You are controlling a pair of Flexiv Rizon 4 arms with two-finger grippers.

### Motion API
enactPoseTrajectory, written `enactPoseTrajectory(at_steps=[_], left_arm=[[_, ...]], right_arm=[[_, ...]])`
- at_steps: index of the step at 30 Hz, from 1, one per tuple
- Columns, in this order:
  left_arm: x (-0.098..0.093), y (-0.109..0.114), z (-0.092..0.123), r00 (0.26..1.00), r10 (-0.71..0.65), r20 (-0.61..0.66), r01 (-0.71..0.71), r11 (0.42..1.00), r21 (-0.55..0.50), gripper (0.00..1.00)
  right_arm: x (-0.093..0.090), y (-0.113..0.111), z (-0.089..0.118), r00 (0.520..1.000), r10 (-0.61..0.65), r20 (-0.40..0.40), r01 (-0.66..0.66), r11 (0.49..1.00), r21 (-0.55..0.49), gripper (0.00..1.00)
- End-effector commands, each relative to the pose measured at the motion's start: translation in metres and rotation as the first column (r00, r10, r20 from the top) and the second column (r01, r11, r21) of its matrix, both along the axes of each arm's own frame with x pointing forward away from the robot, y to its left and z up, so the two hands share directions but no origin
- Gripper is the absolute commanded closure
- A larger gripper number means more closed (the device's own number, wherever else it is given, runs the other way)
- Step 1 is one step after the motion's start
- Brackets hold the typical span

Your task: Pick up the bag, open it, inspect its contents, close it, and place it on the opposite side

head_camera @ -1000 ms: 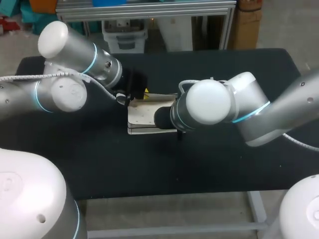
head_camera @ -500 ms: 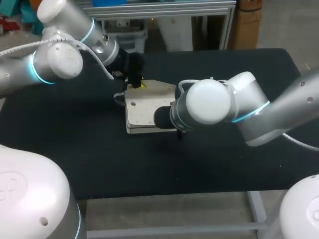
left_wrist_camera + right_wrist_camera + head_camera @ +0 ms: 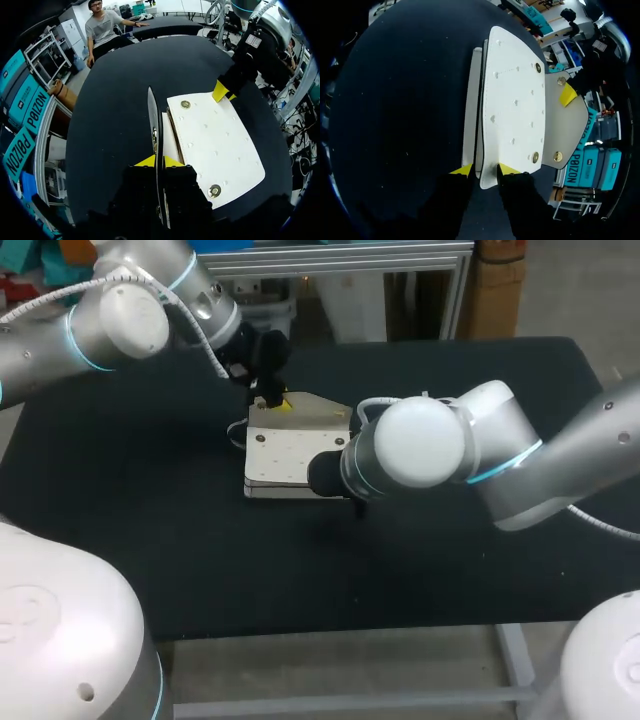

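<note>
Flap (image 3: 320, 412) of bag (image 3: 285, 455) farther open.

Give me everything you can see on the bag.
The bag is white, leather-like, flat and rectangular, with small studs and brass-coloured snaps. It lies on the black table, its flap lifted open. The left gripper pinches the flap's edge; the right gripper clamps one end of the body.

A black table (image 3: 150, 540) on a pale metal frame.
</note>
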State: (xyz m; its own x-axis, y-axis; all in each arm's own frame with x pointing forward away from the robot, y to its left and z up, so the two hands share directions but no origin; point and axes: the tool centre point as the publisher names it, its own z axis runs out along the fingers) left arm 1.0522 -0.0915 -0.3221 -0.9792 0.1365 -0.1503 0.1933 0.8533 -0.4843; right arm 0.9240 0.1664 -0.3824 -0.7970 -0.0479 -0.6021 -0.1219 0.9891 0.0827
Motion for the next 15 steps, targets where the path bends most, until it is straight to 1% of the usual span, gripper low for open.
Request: enactPoseTrajectory(at_steps=[1,8,11,13,15], left_arm=[[0.001,0.005,0.007,1.0,0.015,-0.005,-0.015,1.0,-0.018,1.0],[0.0,0.009,0.016,0.998,0.06,-0.011,-0.061,0.996,-0.062,1.0],[0.0,0.012,0.024,0.996,0.083,-0.015,-0.084,0.992,-0.094,1.0],[-0.001,0.012,0.026,0.995,0.103,-0.01,-0.103,0.988,-0.112,1.0],[-0.003,0.014,0.033,0.994,0.112,-0.007,-0.112,0.986,-0.124,1.0]], right_arm=[[-0.006,-0.004,0.018,1.0,-0.01,0.008,0.01,1.0,0.004,0.0],[-0.008,-0.009,0.05,1.0,0.0,0.021,-0.001,0.998,0.056,0.0],[-0.009,-0.012,0.069,0.999,0.008,0.04,-0.011,0.997,0.074,0.0],[-0.009,-0.013,0.08,0.999,0.007,0.048,-0.011,0.997,0.073,0.0],[-0.008,-0.015,0.09,0.998,0.013,0.057,-0.017,0.997,0.074,0.0]])
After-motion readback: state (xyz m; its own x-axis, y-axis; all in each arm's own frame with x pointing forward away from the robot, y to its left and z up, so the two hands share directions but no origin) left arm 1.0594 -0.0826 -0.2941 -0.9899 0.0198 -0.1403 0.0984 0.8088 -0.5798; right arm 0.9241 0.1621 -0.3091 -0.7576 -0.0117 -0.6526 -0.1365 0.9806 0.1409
